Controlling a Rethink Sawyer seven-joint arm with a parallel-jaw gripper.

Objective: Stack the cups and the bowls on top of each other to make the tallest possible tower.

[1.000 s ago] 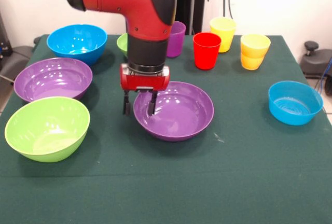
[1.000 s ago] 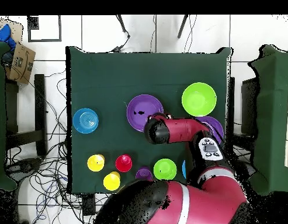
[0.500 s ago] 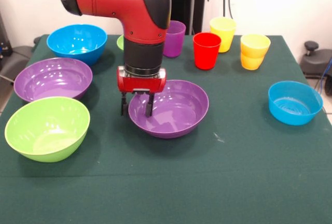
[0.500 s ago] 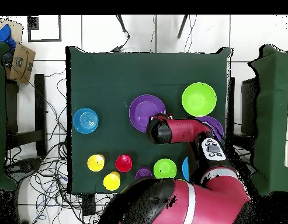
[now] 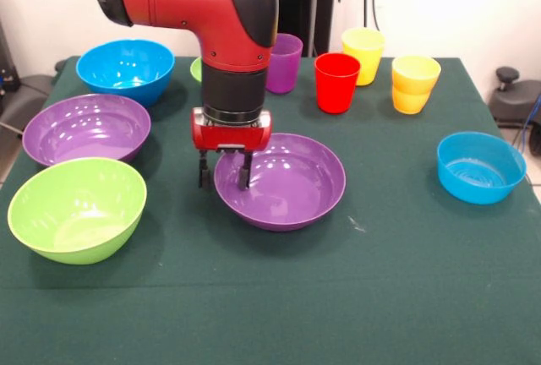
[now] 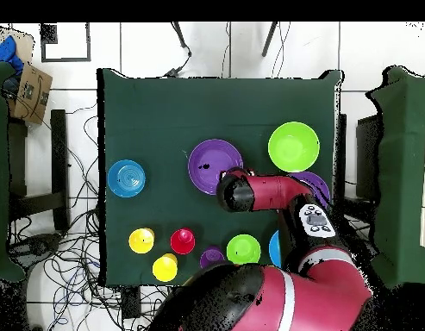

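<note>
Purple bowl (image 5: 281, 181) slid a bit to 3 o'clock since half a sec ago — claw (image 5: 223, 181) went w/ it. Claw straddles the bowl's rim at the 9 o'clock side, one finger inside, one outside. Bowl sits mid-table (image 5: 380, 280). Red cup (image 5: 336, 82) is at 1 o'clock from the claw — big green bowl (image 5: 76, 209) at 8 o'clock.

No legible text, labels, brands or nos. in either view; cups, bowls, arm and table cloth all show plain, unmarked surfaces.
</note>
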